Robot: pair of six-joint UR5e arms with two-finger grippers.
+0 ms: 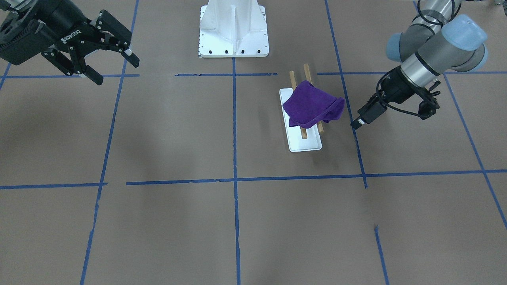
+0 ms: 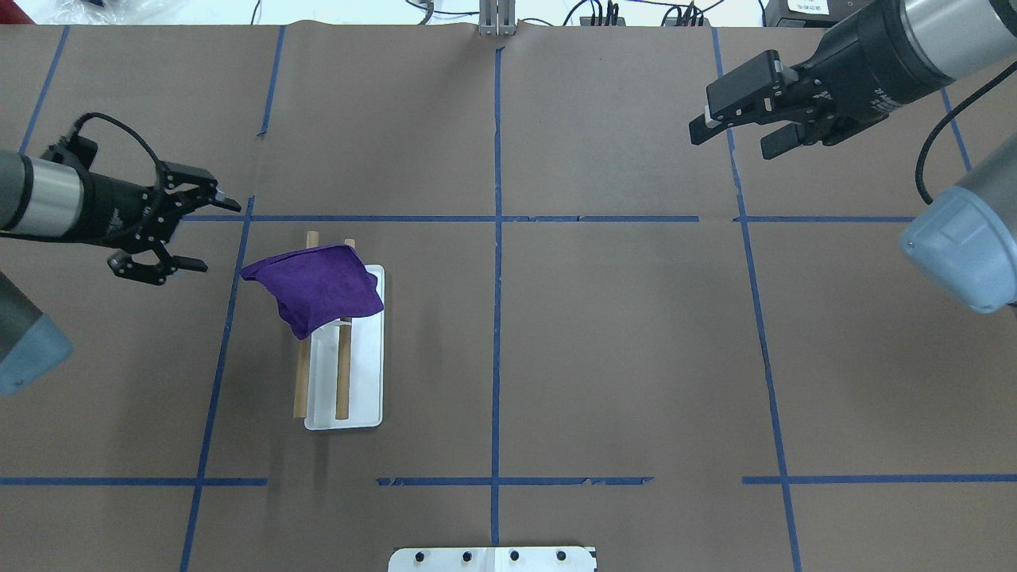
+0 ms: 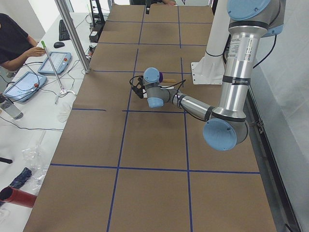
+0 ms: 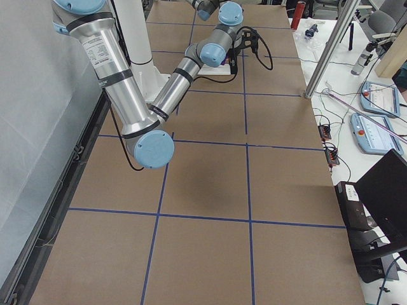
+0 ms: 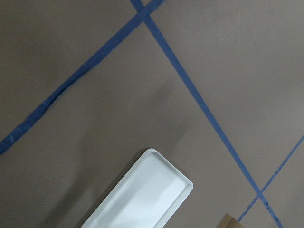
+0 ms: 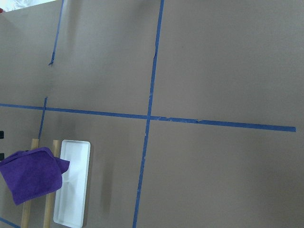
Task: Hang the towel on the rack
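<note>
The purple towel (image 2: 322,290) lies draped over both wooden rods of the rack (image 2: 343,381), near their far ends, with folds hanging off toward the robot's left side. The rack's white base (image 2: 364,397) sits under the rods. The towel also shows in the front view (image 1: 311,105) and the right wrist view (image 6: 32,176). My left gripper (image 2: 211,235) is open and empty, a short way left of the towel, not touching it. My right gripper (image 2: 735,133) is open and empty, raised at the far right. The left wrist view shows one end of the base (image 5: 142,199) and the tip of a rod.
The robot's white pedestal (image 1: 233,29) stands at the near middle edge. Blue tape lines (image 2: 496,238) divide the brown table into squares. An operator with tablets (image 3: 21,84) sits at a side table beyond the far edge.
</note>
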